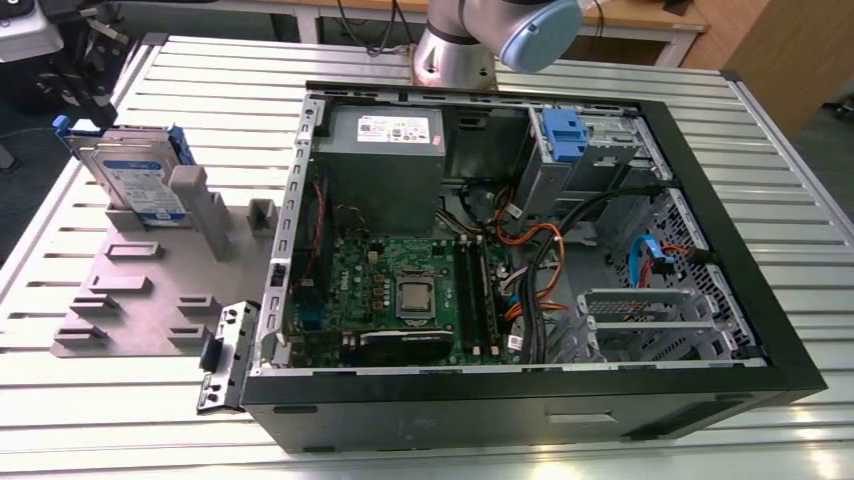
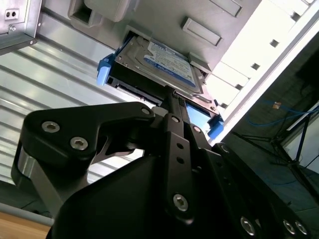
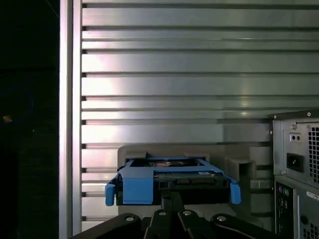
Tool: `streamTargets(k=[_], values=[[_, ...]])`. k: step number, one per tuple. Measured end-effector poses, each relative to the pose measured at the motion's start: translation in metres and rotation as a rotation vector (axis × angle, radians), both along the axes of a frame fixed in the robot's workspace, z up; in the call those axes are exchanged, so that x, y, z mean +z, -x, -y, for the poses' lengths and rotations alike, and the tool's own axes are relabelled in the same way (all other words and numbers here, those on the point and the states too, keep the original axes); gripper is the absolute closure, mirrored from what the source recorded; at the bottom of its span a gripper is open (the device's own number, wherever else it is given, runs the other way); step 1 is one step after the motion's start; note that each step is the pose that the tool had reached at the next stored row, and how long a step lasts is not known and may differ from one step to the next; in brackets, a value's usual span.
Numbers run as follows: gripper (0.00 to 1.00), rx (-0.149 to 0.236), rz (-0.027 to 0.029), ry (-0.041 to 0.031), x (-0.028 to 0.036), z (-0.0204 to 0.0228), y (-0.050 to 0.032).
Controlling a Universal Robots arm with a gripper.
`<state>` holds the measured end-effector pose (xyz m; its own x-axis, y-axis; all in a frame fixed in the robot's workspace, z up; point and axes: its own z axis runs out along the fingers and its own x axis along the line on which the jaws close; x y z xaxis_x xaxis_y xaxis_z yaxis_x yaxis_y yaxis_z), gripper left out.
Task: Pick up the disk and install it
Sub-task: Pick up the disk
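Straight ahead of gripper (image 3: 172,199): disk (image 3: 172,180) upright in holder (image 3: 239,167).
Gripper looks closed, empty; case (image 3: 296,164) alongside, slatted table (image 3: 199,59) beyond.

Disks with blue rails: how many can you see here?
1 disk, standing on edge in the grey holder on the table, to the exterior view's left of the open computer case. Others may be hidden inside the case.

From where I stand: one disk (image 1: 138,185), upright in one grey fixture (image 1: 134,290) at nine o'clock on the one bench (image 1: 134,420). One open computer case (image 1: 507,410), one power-supply box (image 1: 380,150), one drive cage (image 1: 574,150), one arm (image 1: 474,45).
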<state>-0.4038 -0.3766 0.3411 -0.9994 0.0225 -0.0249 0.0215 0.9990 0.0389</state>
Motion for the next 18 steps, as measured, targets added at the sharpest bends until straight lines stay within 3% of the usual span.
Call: streamTargets(k=[18], values=[[0.89,0.32,0.0,0.0,-0.0006,0.0,0.0]])
